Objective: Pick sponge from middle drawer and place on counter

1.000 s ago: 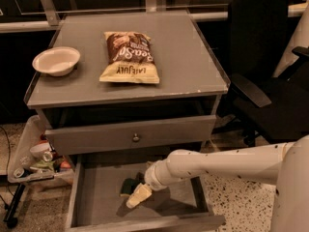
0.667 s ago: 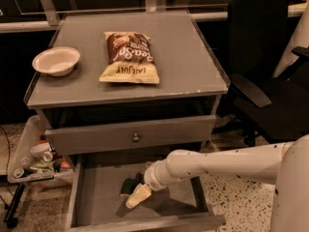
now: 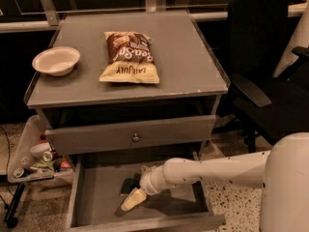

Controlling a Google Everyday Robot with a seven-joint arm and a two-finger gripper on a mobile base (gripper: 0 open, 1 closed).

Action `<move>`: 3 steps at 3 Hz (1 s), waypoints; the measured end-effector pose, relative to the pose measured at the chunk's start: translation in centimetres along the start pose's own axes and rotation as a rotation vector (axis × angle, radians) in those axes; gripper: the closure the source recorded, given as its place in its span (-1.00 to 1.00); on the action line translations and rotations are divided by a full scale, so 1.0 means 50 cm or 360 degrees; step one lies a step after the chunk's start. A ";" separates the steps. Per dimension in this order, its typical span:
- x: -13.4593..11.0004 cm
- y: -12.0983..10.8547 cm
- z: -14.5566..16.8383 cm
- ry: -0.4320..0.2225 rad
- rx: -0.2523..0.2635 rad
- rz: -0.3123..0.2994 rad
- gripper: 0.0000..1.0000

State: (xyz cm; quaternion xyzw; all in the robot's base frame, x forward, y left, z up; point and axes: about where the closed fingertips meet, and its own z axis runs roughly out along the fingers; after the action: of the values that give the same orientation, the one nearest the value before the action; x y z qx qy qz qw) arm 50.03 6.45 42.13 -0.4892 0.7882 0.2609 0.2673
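The middle drawer (image 3: 96, 202) is pulled open at the bottom of the view. The sponge (image 3: 127, 185), dark green on top, lies on its grey floor near the middle. My gripper (image 3: 132, 201) reaches down into the drawer from the right on a white arm and sits right beside the sponge, at its front right edge, partly covering it. The counter (image 3: 188, 66) is the grey cabinet top above.
A brown-and-yellow chip bag (image 3: 129, 57) and a white bowl (image 3: 56, 61) lie on the counter. A closed drawer front with a round knob (image 3: 135, 137) overhangs the open drawer. A black office chair (image 3: 263, 81) stands to the right, a tray of clutter (image 3: 36, 161) to the left.
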 end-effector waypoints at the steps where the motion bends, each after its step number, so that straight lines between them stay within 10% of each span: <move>1: 0.008 -0.018 0.033 -0.0042 0.0011 -0.0029 -1.00; 3: 0.036 -0.035 0.074 -0.0081 0.0023 -0.0060 -1.00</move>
State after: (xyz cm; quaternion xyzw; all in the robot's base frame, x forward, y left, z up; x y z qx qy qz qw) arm 51.54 7.12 37.99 -0.4952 0.7737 0.2623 0.2956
